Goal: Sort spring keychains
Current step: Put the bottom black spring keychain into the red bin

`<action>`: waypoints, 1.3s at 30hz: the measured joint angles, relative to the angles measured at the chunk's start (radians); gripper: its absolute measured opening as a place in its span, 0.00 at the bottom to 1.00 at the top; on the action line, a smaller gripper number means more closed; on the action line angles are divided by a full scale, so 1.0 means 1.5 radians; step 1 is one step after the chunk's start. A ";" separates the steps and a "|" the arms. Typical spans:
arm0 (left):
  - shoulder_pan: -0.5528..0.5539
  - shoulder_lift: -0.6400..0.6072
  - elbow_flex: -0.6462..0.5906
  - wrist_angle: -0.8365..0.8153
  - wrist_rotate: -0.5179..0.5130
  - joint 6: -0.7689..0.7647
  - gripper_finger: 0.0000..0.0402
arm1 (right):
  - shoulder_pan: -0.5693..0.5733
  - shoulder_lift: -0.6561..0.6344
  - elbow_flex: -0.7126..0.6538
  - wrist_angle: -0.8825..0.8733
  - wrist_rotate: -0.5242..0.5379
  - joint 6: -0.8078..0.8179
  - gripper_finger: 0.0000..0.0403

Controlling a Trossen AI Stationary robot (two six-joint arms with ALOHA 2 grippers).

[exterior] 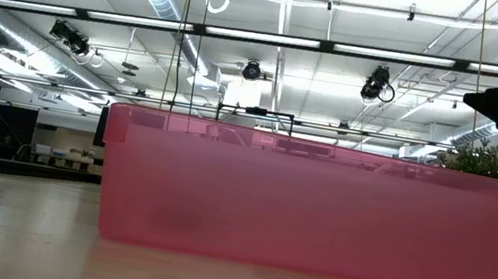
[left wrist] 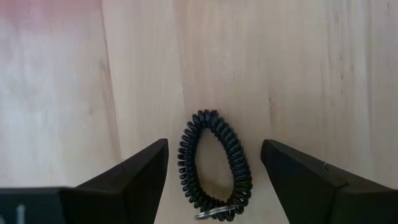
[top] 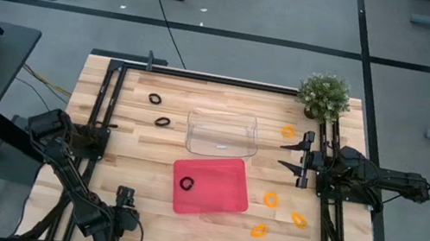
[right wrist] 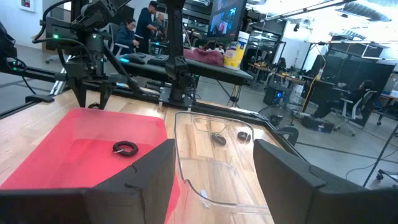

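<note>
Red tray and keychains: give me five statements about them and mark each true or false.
1. One black keychain lies in the red tray. True.
2. The clear bin holds two orange keychains. False: nothing shows in it; the orange ones lie on the table.
3. The left gripper has its fingers open on either side of a black keychain on the table. True.
4. The right gripper holds an orange keychain. False: its fingers are open and empty.
5. Two black keychains lie beside the clear bin. True.

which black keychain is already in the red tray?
The black keychain lying alone inside the red tray. The other black ones lie on bare wood.
</note>
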State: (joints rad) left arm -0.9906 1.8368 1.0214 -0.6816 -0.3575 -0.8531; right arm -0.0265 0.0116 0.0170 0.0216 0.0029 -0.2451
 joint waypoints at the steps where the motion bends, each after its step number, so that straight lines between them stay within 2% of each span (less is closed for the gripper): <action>1: 0.001 -0.003 -0.012 0.018 0.001 -0.001 0.67 | 0.000 0.000 0.000 0.000 0.000 0.000 0.55; 4: 0.008 -0.010 -0.050 0.085 0.013 -0.015 0.64 | 0.000 0.000 0.000 0.000 0.000 0.000 0.55; 8: 0.010 -0.012 -0.060 0.094 0.007 -0.034 0.61 | 0.000 0.000 0.000 0.000 0.000 0.000 0.55; 15: 0.013 -0.013 -0.065 0.155 0.013 0.003 0.60 | 0.000 0.000 0.000 0.000 0.000 0.000 0.55; 39: 0.017 -0.014 -0.078 0.174 0.016 -0.002 0.60 | 0.000 0.000 0.000 0.000 0.000 0.000 0.55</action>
State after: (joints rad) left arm -0.9649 1.8164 0.9039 -0.4199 -0.3336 -0.8558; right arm -0.0263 0.0116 0.0172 0.0217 0.0029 -0.2451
